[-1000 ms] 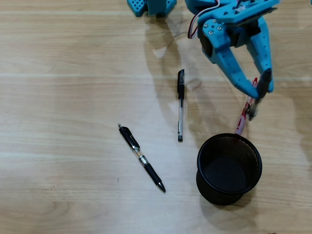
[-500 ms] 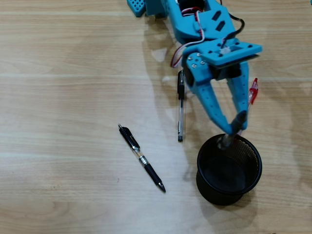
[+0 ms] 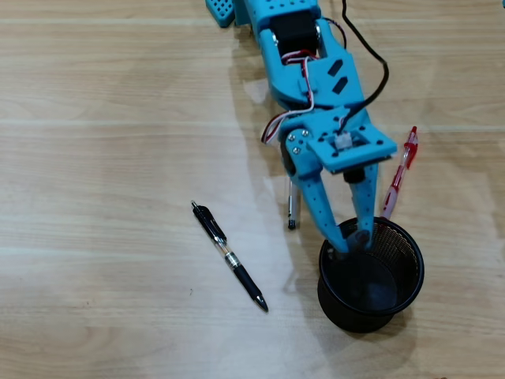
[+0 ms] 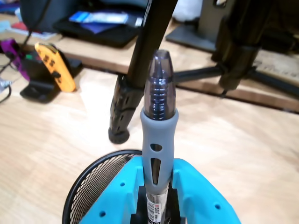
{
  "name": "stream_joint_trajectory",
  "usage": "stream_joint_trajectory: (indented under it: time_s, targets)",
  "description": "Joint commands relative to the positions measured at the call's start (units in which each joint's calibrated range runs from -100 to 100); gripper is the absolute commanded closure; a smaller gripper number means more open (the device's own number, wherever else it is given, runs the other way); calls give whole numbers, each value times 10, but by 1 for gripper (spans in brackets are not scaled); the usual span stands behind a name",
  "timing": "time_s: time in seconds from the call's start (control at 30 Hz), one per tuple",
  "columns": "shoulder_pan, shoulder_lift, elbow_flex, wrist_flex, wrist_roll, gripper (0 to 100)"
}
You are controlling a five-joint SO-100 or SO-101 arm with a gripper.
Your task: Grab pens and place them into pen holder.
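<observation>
My blue gripper (image 3: 353,239) hangs over the far rim of the pen holder (image 3: 418,268), a black mesh cup. It is shut on a pen with a grey grip and smoky clear tip (image 4: 159,116), which stands up between the jaws of the gripper (image 4: 156,200) in the wrist view. The cup's mesh rim (image 4: 93,177) shows just beyond the jaws. A red pen (image 3: 398,174) lies on the table beside the cup's upper right. A black pen (image 3: 229,255) lies at left centre. Only the tip of a clear-barrel pen (image 3: 293,209) shows from under the arm.
The arm's base (image 3: 237,9) sits at the table's top edge. In the wrist view a black tripod leg (image 4: 135,70) stands on the table ahead, and an orange controller (image 4: 56,65) lies at far left.
The gripper has swung down and left from beside the red pen to above the cup's rim, still holding its pen. The arm now covers most of the clear-barrel pen.
</observation>
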Motion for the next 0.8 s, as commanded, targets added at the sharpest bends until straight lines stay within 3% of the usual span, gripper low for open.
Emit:
stream_joint_trajectory:
  time_s: [0.0, 0.23, 0.57, 0.67, 0.77]
  targets:
    - [-13, 3, -32, -12, 0, 97]
    - [-13, 3, -32, -12, 0, 85]
    - [-12, -42, -24, 0, 2, 84]
    - [-7, -63, -25, 62, 2, 87]
    - [3, -105, -24, 159, 2, 99]
